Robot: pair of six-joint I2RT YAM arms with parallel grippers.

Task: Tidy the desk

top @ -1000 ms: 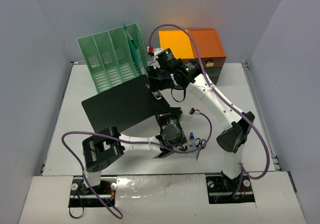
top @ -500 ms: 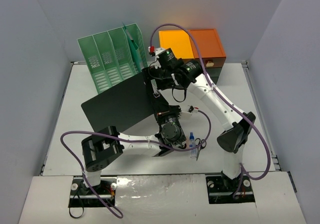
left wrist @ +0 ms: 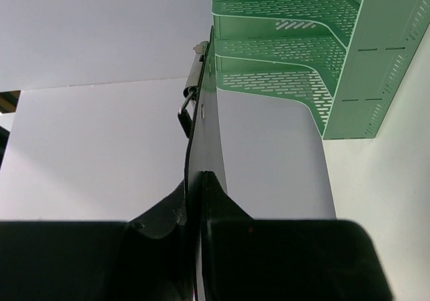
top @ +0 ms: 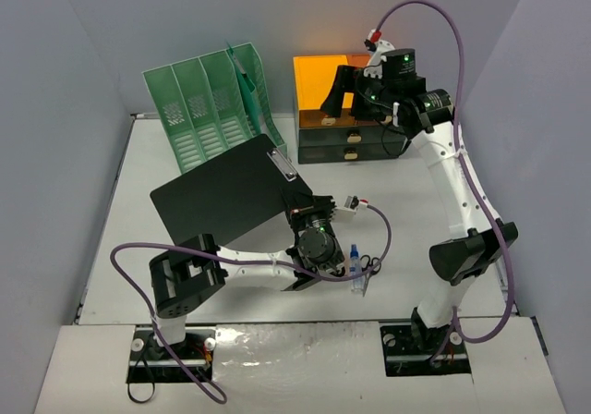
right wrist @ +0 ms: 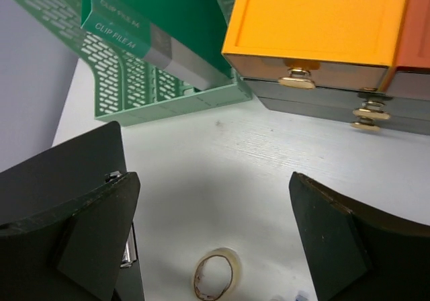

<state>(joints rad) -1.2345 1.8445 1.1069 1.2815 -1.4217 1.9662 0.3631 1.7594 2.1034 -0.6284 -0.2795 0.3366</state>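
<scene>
Left pincer (left wrist: 199, 182) is closing on the near corner of a black clipboard (top: 222, 192). In the left wrist view both fingers are pressing flat against the board's two faces. The clipboard is extending from that grip across the left-centre of the tabletop (top: 416, 201), with its metal clip end pointing toward the drawer cabinet. Cannot tell whether the board is resting on the surface or riding just above it.

Right pincer (right wrist: 211, 203) is standing wide open and gripping nothing. In the top view it is hovering high over the orange-topped drawer cabinet (top: 323, 81) at the far edge, well apart from the left arm.

The tabletop is filling the whole work area between the side rails. The rack is sitting at its far left, the cabinet just right of the rack.

A green "CLIP FILE A4" folder (right wrist: 154, 12) is standing in the rack. A tape roll (right wrist: 216, 274) is lying on the bare surface. Scissors (top: 369, 266) are lying near the left wrist.
</scene>
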